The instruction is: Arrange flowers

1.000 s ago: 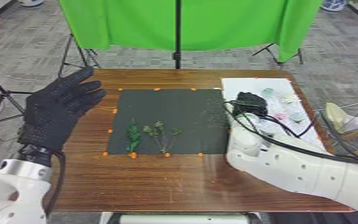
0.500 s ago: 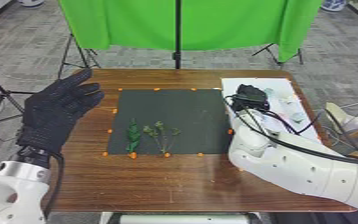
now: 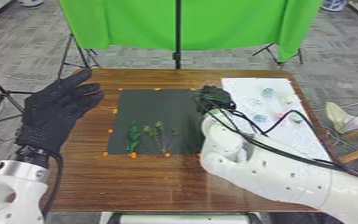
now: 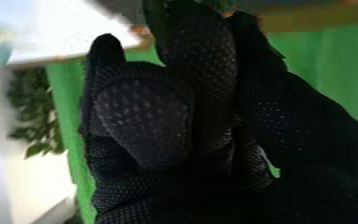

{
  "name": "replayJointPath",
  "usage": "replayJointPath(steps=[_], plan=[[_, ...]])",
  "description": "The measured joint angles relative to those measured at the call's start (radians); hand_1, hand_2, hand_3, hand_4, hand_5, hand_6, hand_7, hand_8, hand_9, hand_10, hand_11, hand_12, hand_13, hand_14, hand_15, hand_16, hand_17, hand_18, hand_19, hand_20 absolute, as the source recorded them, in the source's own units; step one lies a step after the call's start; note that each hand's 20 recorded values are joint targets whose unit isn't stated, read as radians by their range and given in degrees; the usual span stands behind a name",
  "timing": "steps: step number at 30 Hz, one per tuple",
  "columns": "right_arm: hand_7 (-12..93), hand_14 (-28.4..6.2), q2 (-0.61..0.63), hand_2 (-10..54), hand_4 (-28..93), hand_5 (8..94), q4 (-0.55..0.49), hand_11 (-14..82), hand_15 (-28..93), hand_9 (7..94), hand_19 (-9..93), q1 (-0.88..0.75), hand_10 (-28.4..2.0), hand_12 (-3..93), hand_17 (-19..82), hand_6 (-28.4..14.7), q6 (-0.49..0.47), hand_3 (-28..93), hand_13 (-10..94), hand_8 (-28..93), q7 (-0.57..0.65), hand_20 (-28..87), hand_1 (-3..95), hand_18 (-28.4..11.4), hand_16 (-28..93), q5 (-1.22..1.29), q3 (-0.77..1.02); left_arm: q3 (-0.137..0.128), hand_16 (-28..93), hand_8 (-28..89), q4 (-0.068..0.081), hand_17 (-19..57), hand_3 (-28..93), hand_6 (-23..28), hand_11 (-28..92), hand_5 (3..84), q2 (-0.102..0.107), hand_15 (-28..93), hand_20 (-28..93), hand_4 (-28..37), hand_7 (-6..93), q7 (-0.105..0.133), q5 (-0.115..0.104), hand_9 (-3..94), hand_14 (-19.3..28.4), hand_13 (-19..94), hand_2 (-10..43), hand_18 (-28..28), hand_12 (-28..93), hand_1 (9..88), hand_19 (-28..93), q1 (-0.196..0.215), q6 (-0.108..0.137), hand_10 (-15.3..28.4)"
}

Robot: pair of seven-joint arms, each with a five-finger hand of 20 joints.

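Across the brown table (image 3: 149, 187), a dark square mat (image 3: 158, 110) lies flat, with orange bits (image 3: 157, 89) spotted around its edges. Two green sprigs rest on the near part of it, side by side and apart: a fuller leafy one (image 3: 134, 137) on the left, and just right of it a thin, branching one (image 3: 162, 135) with small tufts. Beside the mat on the right lies a white sheet (image 3: 236, 85) with pale flowers (image 3: 267, 93) scattered over it, bluish, whitish and pinkish.

The robot's right hand (image 3: 215, 101) is at the mat's far right part, close to the sheet's edge, black cables looping back along the white arm. Seen from its wrist, the fingers are drawn together, thumb bent in against them, clamped on some dark greenery (image 4: 155, 22) that pokes up by the tips; I can't tell what kind it is.

Over on the left, the left hand (image 3: 55, 107) is held up by the table's edge, fingers loosely stretched and a little apart, with nothing in them. Beyond the table hangs a bright green cloth (image 3: 122, 25), a black pole (image 3: 178, 30) upright at its middle.
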Motion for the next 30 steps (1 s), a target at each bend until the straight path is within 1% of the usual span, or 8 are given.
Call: replayJointPath(steps=[6, 14, 20, 22, 24, 30], plan=[[22, -5.8, -0.024, -9.5, -25, 89.1, -0.009, 37.9, 64, 93.7, 93, -0.059, -10.2, 21.9, 42, -3.1, -0.046, 73, 90, 13, 0.005, -7, 53.8, -20.4, 20, 0.024, 0.006, -0.004, -11, -8, 0.000, -9.7, 78, 12.5, 33, 41.4, -0.004, 55, 2, -22.4, 12.9, -0.006, 0.002, 34.6, 28.4, 24, 8.0, 28.1, 11, 22.0, 62, -0.001, 0.000, 22.9], [23, -5.7, -0.023, -9.5, -25, 88.5, -0.012, 39.1, 65, 93.7, 93, -0.087, -10.4, 20.5, 42, -2.8, -0.063, 71, 90, 12, 0.025, -6, 52.7, -20.2, 19, 0.032, 0.011, -0.001, -11, -8, 0.000, -9.7, 78, 12.6, 33, 41.4, -0.006, 55, 2, -22.4, 12.9, -0.014, 0.004, 34.6, 28.4, 24, 8.0, 28.1, 11, 22.1, 62, -0.004, 0.000, 22.9], [21, -5.8, -0.023, -9.5, -25, 86.7, -0.018, 38.5, 65, 93.5, 93, -0.088, -10.5, 20.6, 43, -2.9, -0.073, 69, 90, 9, 0.030, -7, 51.1, -20.0, 19, 0.033, 0.011, -0.001, -11, -8, 0.000, -9.7, 79, 12.5, 33, 41.4, -0.012, 55, 2, -22.4, 13.0, -0.025, 0.007, 34.6, 28.4, 24, 8.0, 28.1, 11, 22.1, 62, -0.010, -0.001, 22.9], [21, -5.7, -0.024, -9.5, -25, 85.9, -0.020, 38.2, 65, 93.2, 93, -0.088, -10.7, 20.6, 43, -2.9, -0.079, 68, 89, 9, 0.033, -7, 49.9, -20.0, 19, 0.033, 0.011, -0.001, -11, -8, 0.000, -9.6, 79, 12.5, 33, 41.4, -0.015, 55, 2, -22.3, 13.0, -0.026, 0.008, 34.6, 28.4, 24, 8.0, 28.1, 11, 22.1, 62, -0.011, -0.002, 22.9], [20, -6.1, -0.024, -9.5, -24, 84.6, -0.023, 37.6, 65, 92.4, 93, -0.087, -11.5, 20.5, 43, -3.2, -0.086, 67, 89, 8, 0.035, -7, 47.8, -19.9, 19, 0.033, 0.011, 0.000, -11, -9, 0.000, -9.6, 79, 12.5, 33, 41.4, -0.016, 55, 2, -22.0, 13.0, -0.027, 0.008, 34.6, 28.4, 24, 8.2, 28.1, 11, 22.5, 62, -0.011, -0.002, 22.8], [19, -6.6, -0.027, -9.5, -23, 83.3, -0.026, 36.9, 64, 91.7, 93, -0.084, -12.4, 20.5, 44, -3.4, -0.112, 69, 89, 5, 0.045, -10, 42.6, -20.3, 18, 0.047, 0.014, 0.001, -11, -8, 0.001, -9.7, 79, 12.6, 33, 41.5, -0.017, 55, 2, -20.8, 13.0, -0.028, 0.010, 34.6, 28.4, 24, 8.4, 28.1, 11, 22.8, 62, -0.012, -0.003, 22.9]])
